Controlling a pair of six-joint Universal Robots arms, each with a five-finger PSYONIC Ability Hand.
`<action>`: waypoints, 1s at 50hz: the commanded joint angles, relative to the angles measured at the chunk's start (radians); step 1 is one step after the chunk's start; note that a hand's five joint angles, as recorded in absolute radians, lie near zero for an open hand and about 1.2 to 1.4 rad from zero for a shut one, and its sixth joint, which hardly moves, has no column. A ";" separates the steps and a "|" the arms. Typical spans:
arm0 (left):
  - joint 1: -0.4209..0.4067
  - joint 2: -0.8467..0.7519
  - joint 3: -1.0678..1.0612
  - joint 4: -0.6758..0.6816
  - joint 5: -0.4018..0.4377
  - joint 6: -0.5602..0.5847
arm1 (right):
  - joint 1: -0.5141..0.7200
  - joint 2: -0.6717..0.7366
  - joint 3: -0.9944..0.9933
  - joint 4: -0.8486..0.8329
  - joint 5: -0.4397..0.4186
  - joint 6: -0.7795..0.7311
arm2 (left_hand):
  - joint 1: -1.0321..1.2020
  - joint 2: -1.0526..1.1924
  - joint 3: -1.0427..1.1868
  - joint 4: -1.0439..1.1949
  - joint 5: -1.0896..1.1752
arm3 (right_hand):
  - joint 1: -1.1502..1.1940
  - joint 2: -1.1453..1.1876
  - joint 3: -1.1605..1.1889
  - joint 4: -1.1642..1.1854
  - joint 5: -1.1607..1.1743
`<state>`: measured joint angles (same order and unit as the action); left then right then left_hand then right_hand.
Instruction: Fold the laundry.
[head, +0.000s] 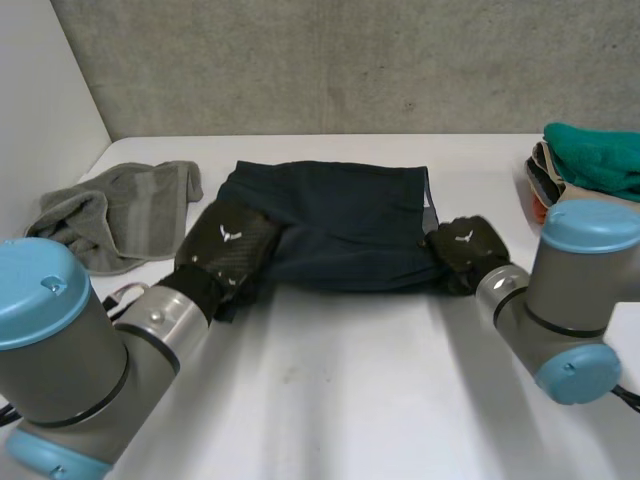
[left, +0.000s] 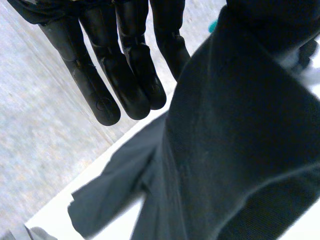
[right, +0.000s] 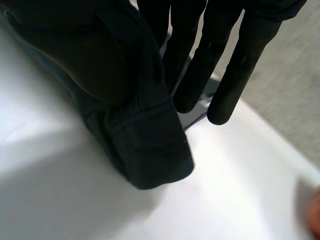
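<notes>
Moving the left hand (head: 225, 245) at one near corner of the dark garment (head: 340, 225), holding its fingers (left: 132, 85) straight, gripping the garment, a raised fold of cloth just beside them. Setting the right hand (head: 465, 250) at the other near corner, cloth bunching against it; no telling whether gripping or not. Lying on the white counter (head: 350, 380) between both hands, spreading away from them. Sitting beyond the left hand, a crumpled grey towel (head: 120, 215); beyond the right hand, a pile of clothes (head: 600, 160).

Your left arm (head: 150, 330) and right arm (head: 560, 285) are grey tubes with light-blue caps (head: 40, 290). Your black left hand (head: 222, 255) and right hand (head: 468, 255) each carry a white mark (head: 229, 236).
</notes>
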<state>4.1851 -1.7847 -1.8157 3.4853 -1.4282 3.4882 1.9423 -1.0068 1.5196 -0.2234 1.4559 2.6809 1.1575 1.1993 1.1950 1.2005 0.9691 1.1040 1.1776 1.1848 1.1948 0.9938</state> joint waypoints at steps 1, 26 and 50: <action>-0.008 0.056 -0.054 -0.201 -0.001 0.008 | -0.013 -0.246 0.167 0.112 -0.003 -0.221 | 0.239 0.197 0.201 0.196 0.253 | 0.292 0.219 0.211 0.201 0.228; -0.186 0.078 -0.048 -0.494 -0.098 0.077 | -0.046 -0.438 0.357 0.550 -0.014 -0.584 | 0.239 0.197 0.201 0.196 0.253 | 0.292 0.219 0.211 0.201 0.228; 0.021 -0.748 0.823 0.066 -0.055 0.384 | 0.006 0.227 -0.383 -0.028 0.132 -0.372 | 0.239 0.197 0.201 0.196 0.253 | 0.292 0.219 0.211 0.201 0.228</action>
<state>4.1859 -2.3564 -1.1799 3.5480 -1.5064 3.8765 1.9322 -0.9326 1.2898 -0.1121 1.5441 2.3161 1.1575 1.1997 1.1957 1.2009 1.0085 1.1041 1.1777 1.1882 1.1959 1.0145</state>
